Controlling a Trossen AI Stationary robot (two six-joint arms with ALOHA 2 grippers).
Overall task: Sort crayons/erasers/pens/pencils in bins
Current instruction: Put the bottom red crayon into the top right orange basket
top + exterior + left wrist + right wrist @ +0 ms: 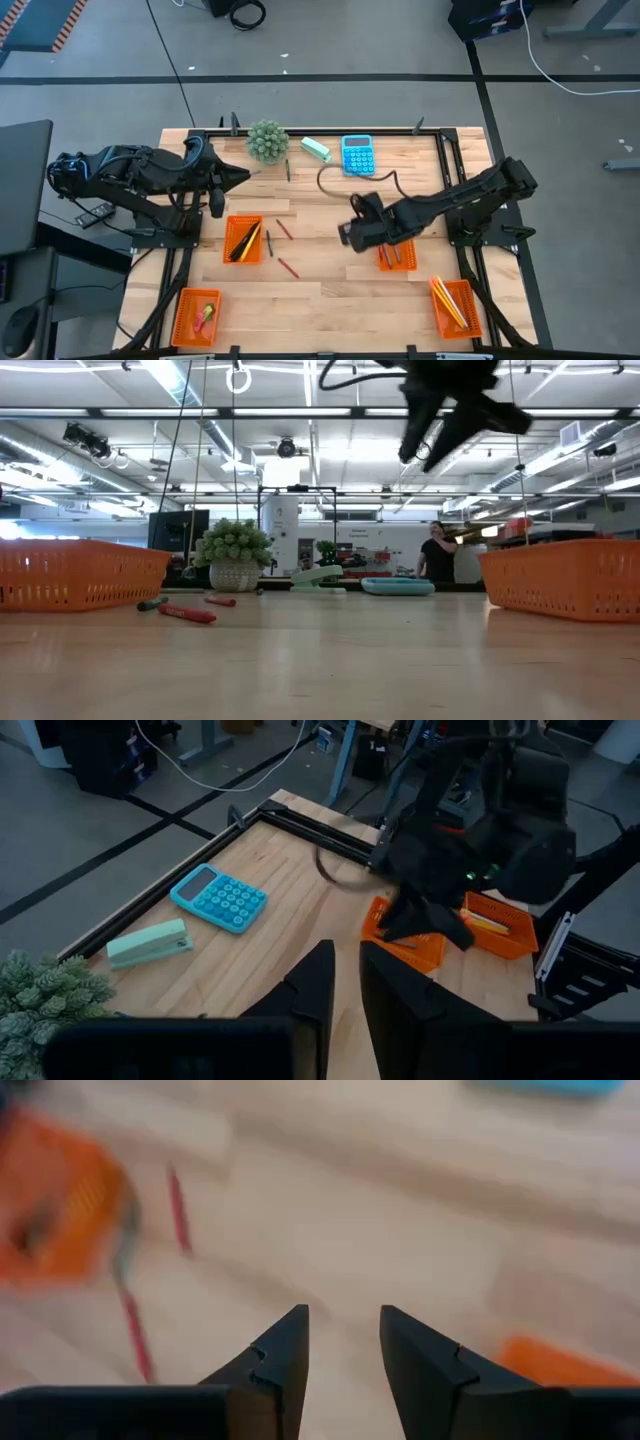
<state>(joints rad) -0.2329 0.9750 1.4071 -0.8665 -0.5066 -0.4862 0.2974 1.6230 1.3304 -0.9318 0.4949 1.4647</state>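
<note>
Hovering above the table (330, 290) beside a bin (398, 256), the right gripper (343, 1342) has spread, empty fingers (283, 1345).

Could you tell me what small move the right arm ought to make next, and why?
Probably carry the right gripper on toward the loose crayons lying on the bare table between the bins. Its fingers stand apart with nothing between them, it hangs above the wood beside the crayon bin, and the wrist view already faces two red sticks. The left gripper waits by the plant.
</note>
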